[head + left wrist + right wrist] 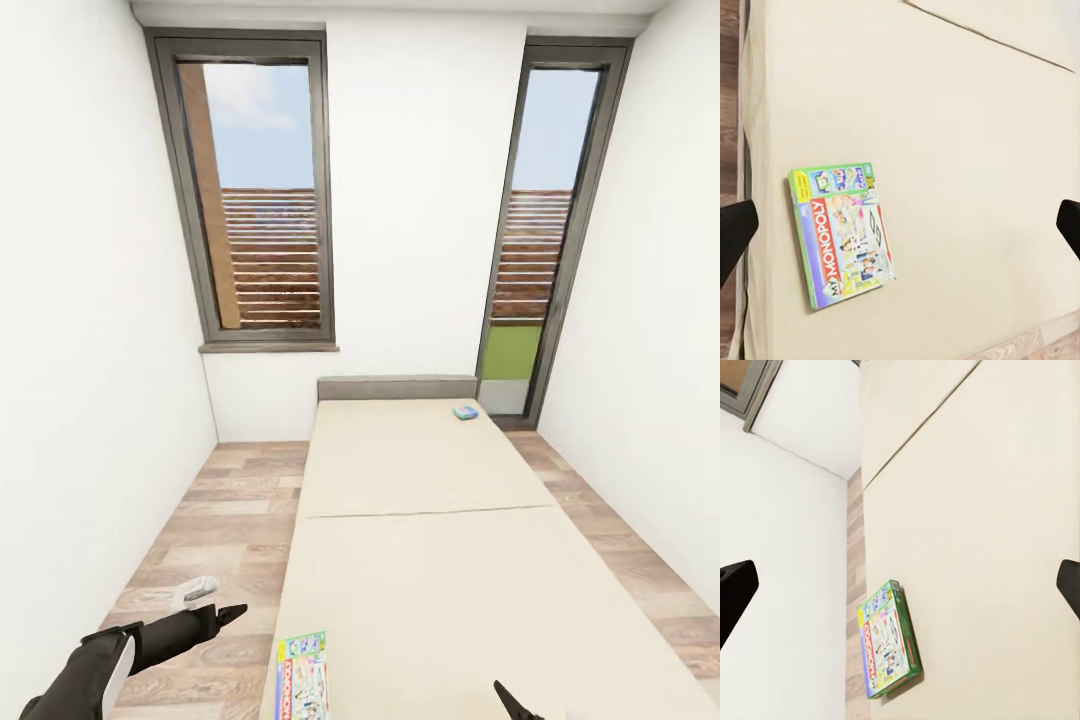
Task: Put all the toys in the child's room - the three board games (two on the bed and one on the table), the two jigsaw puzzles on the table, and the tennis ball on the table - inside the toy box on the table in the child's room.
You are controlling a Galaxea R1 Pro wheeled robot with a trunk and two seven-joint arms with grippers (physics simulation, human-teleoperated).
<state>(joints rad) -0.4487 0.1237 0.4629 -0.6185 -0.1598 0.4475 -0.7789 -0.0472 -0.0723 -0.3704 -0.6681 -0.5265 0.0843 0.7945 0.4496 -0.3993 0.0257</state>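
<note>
Monopoly box [302,674] lies on bed [420,470] between both open tools.

The left arm [110,650] is matte black with a white panel on its underside and a pale grey-white block just behind its claw [232,612]. That claw has slim, pointed black fingers [733,232]. The right claw's fingers [735,589] are the same plain black, with one sharp tip [508,697] showing.
</note>
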